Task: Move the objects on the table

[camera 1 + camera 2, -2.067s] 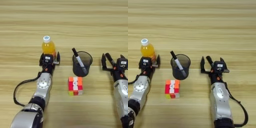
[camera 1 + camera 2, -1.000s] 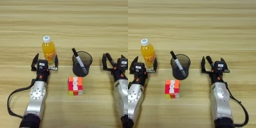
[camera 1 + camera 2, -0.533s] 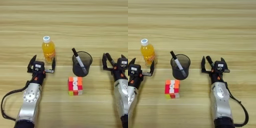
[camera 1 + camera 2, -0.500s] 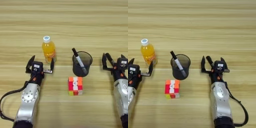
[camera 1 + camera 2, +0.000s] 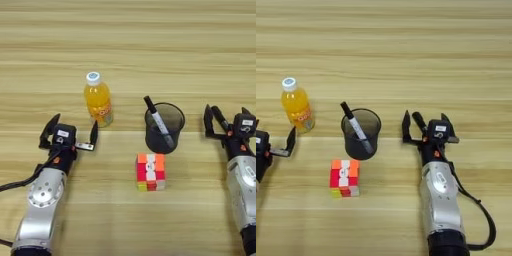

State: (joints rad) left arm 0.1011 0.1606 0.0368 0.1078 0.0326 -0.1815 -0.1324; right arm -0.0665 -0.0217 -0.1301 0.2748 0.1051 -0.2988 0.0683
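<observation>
Fingers spread and empty, the left gripper [image 5: 70,131] sits just short of the juice bottle [image 5: 98,99]; a centred approach should avoid tipping it, while the right gripper [image 5: 424,123] idles, likewise spread.

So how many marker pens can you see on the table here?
1. A single marker pen stands tilted in the mesh pen cup, its tip leaning toward the bottle. Others could be hidden inside the cup.

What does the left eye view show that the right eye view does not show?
Only the left eye view shows the whole left gripper, open, and its silver forearm. Only the right eye view shows the right gripper complete, open, with its arm's cable and bare table to its right. Both show the juice bottle, the pen cup holding a marker, and the puzzle cube.
</observation>
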